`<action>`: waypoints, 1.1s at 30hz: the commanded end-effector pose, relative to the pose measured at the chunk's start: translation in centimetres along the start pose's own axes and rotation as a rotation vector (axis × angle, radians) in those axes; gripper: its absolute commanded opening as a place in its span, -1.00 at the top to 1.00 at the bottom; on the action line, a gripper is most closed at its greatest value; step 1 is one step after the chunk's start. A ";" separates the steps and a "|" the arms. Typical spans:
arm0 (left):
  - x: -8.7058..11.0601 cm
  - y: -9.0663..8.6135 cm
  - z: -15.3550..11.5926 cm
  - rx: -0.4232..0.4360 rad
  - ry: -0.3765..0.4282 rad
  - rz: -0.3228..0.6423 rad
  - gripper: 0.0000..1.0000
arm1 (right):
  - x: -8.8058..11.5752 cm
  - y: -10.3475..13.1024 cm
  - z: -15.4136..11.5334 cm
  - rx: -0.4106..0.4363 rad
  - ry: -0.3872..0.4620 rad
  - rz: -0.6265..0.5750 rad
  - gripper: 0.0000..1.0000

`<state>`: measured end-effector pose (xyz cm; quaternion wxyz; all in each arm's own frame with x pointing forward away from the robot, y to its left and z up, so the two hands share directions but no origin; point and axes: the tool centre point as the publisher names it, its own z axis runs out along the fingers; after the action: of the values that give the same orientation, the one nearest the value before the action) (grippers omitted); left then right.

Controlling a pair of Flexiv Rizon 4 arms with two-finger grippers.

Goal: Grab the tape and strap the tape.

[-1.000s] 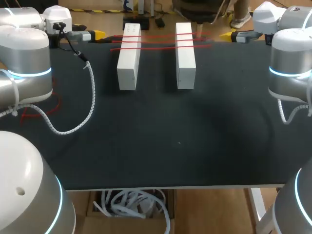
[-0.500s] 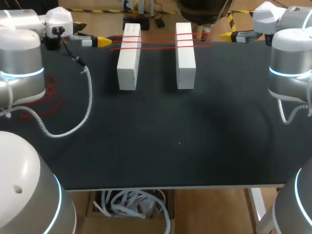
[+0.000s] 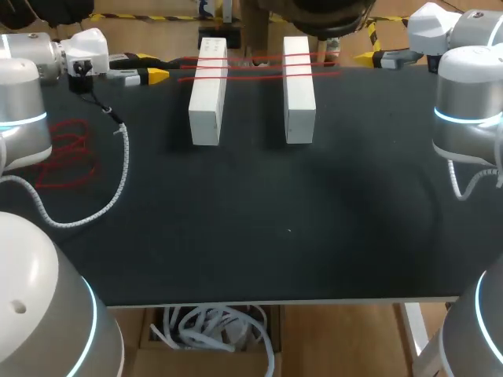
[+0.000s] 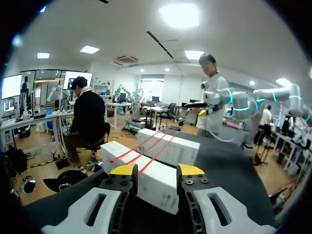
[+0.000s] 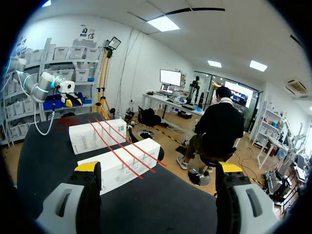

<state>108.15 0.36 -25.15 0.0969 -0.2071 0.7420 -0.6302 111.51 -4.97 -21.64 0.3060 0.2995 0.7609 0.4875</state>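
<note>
Two long white boxes, the left box (image 3: 208,90) and the right box (image 3: 299,86), lie side by side at the table's far end. Three strands of red tape (image 3: 259,67) run across both of them. My left gripper (image 3: 151,67) hovers just left of the strands' ends, open, with nothing between its fingers. In the left wrist view the left gripper (image 4: 157,170) faces the nearer box (image 4: 156,187), and the red tape (image 4: 146,151) runs away ahead of it. My right gripper (image 3: 368,56) stands wide open past the strands' right ends. In the right wrist view the right gripper (image 5: 158,168) holds nothing and faces the boxes (image 5: 122,168).
A loose heap of red tape (image 3: 67,153) lies on the black table (image 3: 275,220) at the far left, beside my left arm's white coiled cable (image 3: 118,173).
My left arm has swung back to the left, uncovering the heap of red tape, and its gripper has drifted slightly nearer. The right arm and the boxes have not moved.
</note>
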 end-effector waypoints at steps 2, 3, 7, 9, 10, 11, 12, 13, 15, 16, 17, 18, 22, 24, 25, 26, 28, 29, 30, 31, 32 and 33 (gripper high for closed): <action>-0.4 0.6 0.8 0.004 0.027 0.016 0.16 | 0.0 0.0 0.0 -0.002 0.000 0.000 -1.00; -0.5 0.7 0.9 0.006 0.030 0.015 0.14 | 0.0 0.0 0.0 -0.002 0.000 0.000 -1.00; -0.8 1.0 1.4 0.011 0.047 0.019 0.40 | 0.0 0.0 0.0 -0.002 0.000 0.000 -1.00; -1.1 1.3 1.6 0.014 0.050 0.019 0.48 | 0.0 0.0 0.0 -0.002 0.000 0.000 -1.00; -1.2 1.4 1.7 0.015 0.051 0.019 0.41 | 0.0 0.0 0.0 -0.002 0.000 0.000 -1.00; -1.3 1.5 1.8 0.014 0.052 0.019 0.36 | 0.0 0.0 0.0 -0.002 0.000 0.000 -1.00; -1.4 1.5 1.8 0.024 0.069 0.018 0.25 | 0.0 0.0 0.0 -0.002 0.000 0.000 -1.00; -1.4 1.5 1.9 0.024 0.075 0.026 0.30 | 0.0 0.0 0.0 -0.002 0.000 0.000 -1.00; -1.5 1.7 2.1 0.028 0.083 0.022 0.29 | 0.0 0.0 0.0 -0.002 0.000 0.000 -1.00; -1.6 1.7 2.2 0.027 0.090 0.025 0.30 | 0.0 0.0 0.0 -0.002 0.000 0.000 -1.00; -1.6 1.8 2.3 0.021 0.091 0.031 0.33 | 0.0 0.0 0.0 -0.002 0.000 0.000 -1.00; -1.7 1.8 2.4 0.025 0.105 0.033 0.31 | 0.0 0.0 0.0 -0.002 0.000 0.000 -1.00; -1.8 2.0 2.6 0.024 0.112 0.033 0.31 | 0.0 0.0 0.0 -0.002 0.000 0.000 -1.00; -1.9 2.0 2.6 0.027 0.124 0.037 0.28 | 0.0 0.0 0.0 -0.002 0.000 0.000 -1.00; -2.0 2.1 2.7 0.026 0.126 0.037 0.24 | 0.0 0.0 0.0 -0.002 0.000 0.000 -1.00; -2.0 2.1 2.7 0.027 0.136 0.038 0.24 | 0.0 0.0 0.0 -0.002 0.000 0.000 -1.00; -2.1 2.2 2.7 0.026 0.138 0.040 0.33 | 0.0 0.0 0.0 -0.002 0.000 0.000 -1.00; -2.1 2.2 2.8 0.027 0.141 0.040 0.29 | 0.0 0.0 0.0 -0.002 0.000 0.000 -1.00; -2.2 2.3 2.8 0.026 0.141 0.042 0.27 | 0.0 0.0 0.0 -0.002 0.000 0.000 -1.00; -2.3 2.4 2.9 0.026 0.143 0.042 0.25 | 0.0 0.0 0.0 -0.002 0.000 0.000 -1.00; -2.3 2.4 2.9 0.029 0.149 0.043 0.26 | 0.0 0.0 0.0 -0.002 0.000 0.000 -1.00; -2.3 2.5 2.9 0.028 0.150 0.044 0.28 | 0.0 0.0 0.0 -0.002 0.000 0.000 -1.00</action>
<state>110.37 -1.02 -27.96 0.0649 -0.1486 0.7437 -0.6485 111.50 -4.97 -21.64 0.3059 0.2994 0.7609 0.4876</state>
